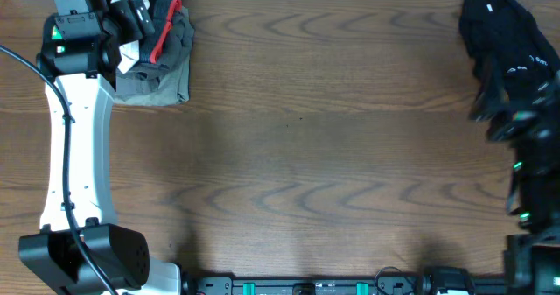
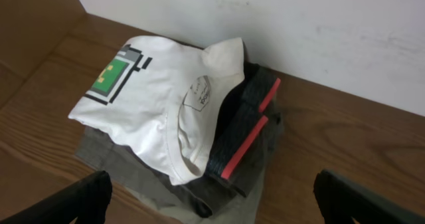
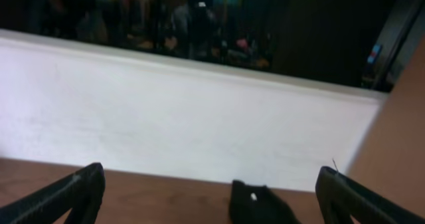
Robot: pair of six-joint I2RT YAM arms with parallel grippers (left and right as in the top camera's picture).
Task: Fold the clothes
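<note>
The clothes, a folded white T-shirt [image 2: 153,104] with a green square logo [image 2: 109,76], lie on top of a small pile at the table's far left corner. In the overhead view only a sliver of the white T-shirt [image 1: 129,59] shows beside the left wrist. My left gripper [image 2: 212,184] hovers well above the pile, open, its two dark fingers [image 2: 80,201] wide apart with nothing between them. My right gripper [image 3: 211,173] is open too and holds nothing. It faces the white back wall from the table's right side.
Under the shirt lie a dark garment with red stripes [image 2: 246,124] and a grey garment [image 2: 126,171]. A crumpled black cloth [image 1: 503,32] sits at the far right corner, also the black cloth [image 3: 255,201] ahead of the right gripper. A white wall [image 2: 332,31] stands behind the pile.
</note>
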